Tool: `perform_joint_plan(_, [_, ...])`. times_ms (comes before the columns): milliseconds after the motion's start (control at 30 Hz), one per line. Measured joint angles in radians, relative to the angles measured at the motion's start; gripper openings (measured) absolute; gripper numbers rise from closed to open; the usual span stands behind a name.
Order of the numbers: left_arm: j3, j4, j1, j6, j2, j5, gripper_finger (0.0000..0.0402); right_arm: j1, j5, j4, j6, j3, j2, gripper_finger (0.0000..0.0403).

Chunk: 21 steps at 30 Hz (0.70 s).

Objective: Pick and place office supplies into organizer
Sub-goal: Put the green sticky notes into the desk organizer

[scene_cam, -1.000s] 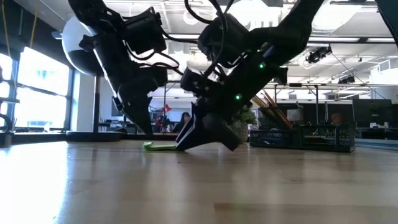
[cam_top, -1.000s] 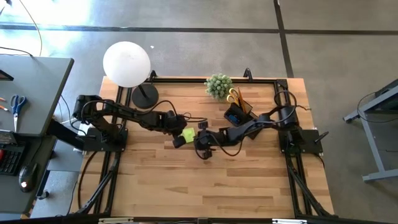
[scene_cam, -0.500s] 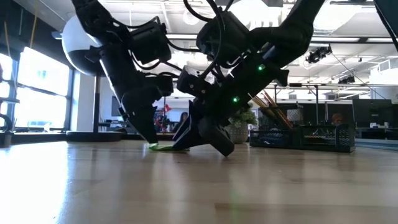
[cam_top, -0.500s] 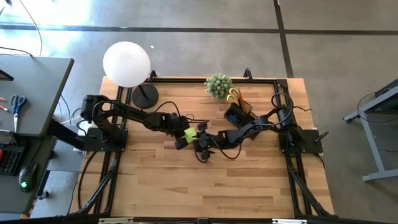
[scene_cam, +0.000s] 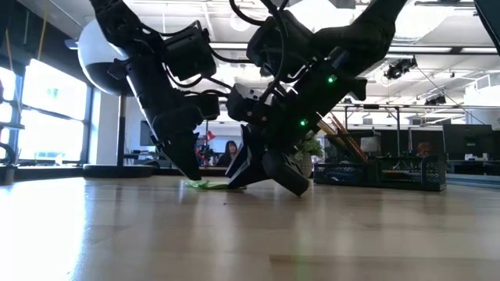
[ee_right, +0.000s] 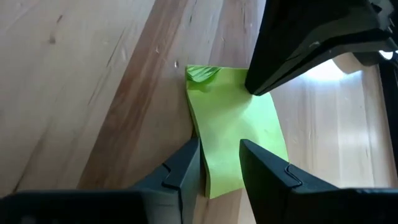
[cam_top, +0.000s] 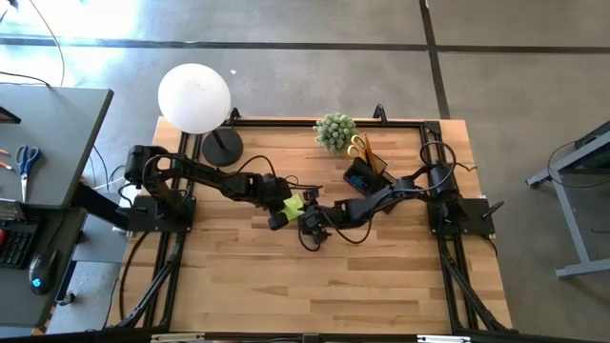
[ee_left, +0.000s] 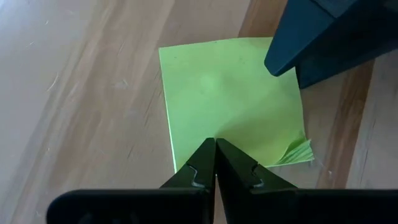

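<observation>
Pad [cam_top: 294,204] lies mid-frame between your grippers: left gripper [ee_left: 216,155] pinched together on top (pinning it), right gripper [ee_right: 219,163] parted at its edge.

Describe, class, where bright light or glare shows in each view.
High view: glare washes the floor beyond the lamp globe. Low view: bright windows behind leave both arms as dark silhouettes. Right wrist view: a bright patch on the table beside the sticky-note pad. Left wrist view: even light.

Both end effectors meet at sticky-note pad [cam_top: 293,204]; contact seemingly, unclear.
</observation>
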<state>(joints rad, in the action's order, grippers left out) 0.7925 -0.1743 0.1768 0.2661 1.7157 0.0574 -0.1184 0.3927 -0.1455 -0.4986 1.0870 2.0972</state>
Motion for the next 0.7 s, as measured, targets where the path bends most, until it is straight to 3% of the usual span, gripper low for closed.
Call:
perform_joint_plan(400, [-0.001, -0.003, 0.0, -0.01, 0.002, 0.0, 0.0003, -0.038, 0.08, 0.166, -0.03, 0.054, -0.002, 0.0113])
perform_joint_plan(700, [-0.003, 0.016, 0.0, -0.008, 0.002, -0.011, 0.0003, -0.039, 0.062, 0.152, -0.044, 0.046, -0.003, 0.0112])
